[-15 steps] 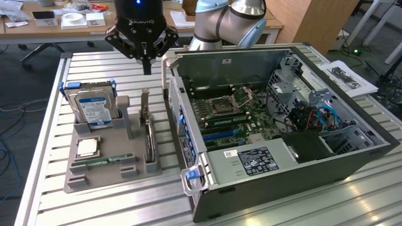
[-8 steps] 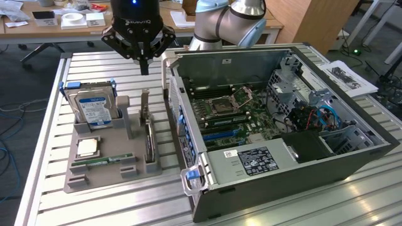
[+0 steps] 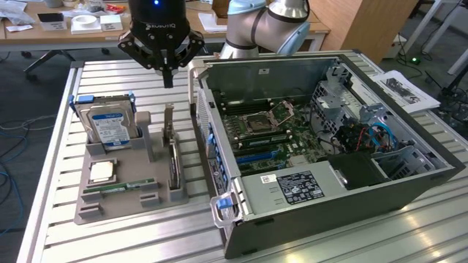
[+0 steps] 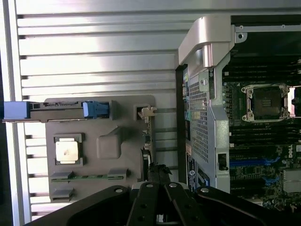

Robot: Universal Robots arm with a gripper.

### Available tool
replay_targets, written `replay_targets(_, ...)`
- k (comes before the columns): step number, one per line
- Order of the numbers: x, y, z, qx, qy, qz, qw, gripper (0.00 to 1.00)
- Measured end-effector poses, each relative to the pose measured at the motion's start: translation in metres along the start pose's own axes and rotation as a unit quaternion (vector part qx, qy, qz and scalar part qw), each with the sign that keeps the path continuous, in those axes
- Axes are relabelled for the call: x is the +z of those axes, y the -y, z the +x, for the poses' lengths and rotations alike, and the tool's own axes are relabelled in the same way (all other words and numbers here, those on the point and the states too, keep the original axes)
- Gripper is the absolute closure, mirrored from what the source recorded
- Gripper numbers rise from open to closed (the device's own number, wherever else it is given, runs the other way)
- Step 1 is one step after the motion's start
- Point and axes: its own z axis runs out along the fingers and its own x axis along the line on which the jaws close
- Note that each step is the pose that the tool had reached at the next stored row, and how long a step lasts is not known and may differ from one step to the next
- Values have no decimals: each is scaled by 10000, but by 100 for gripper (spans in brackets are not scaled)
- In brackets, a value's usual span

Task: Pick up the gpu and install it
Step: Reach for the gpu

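The pick-up approach is under way. The gripper (image 3: 168,78), fingers closed and empty, is hovering upper centre-left in the exterior view, above the gpu (image 3: 173,161), which is standing on edge in the grey holder (image 3: 120,198), left of centre. Grasping probably calls for parting the fingers first.

Silver-grey arm (image 3: 281,22) with pale-blue joint cap; black fingers (image 3: 167,76) under white lettering, blue light.

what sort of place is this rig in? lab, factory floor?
Probably a robotics lab or office workshop: an open PC case and a grey parts holder sit on a slatted metal bench, with cluttered wooden desks and loose floor cables around.
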Motion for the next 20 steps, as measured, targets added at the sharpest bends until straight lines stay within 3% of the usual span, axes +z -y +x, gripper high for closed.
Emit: replay_targets(20, -15, 323, 8, 0, 0, 0, 10000, 89)
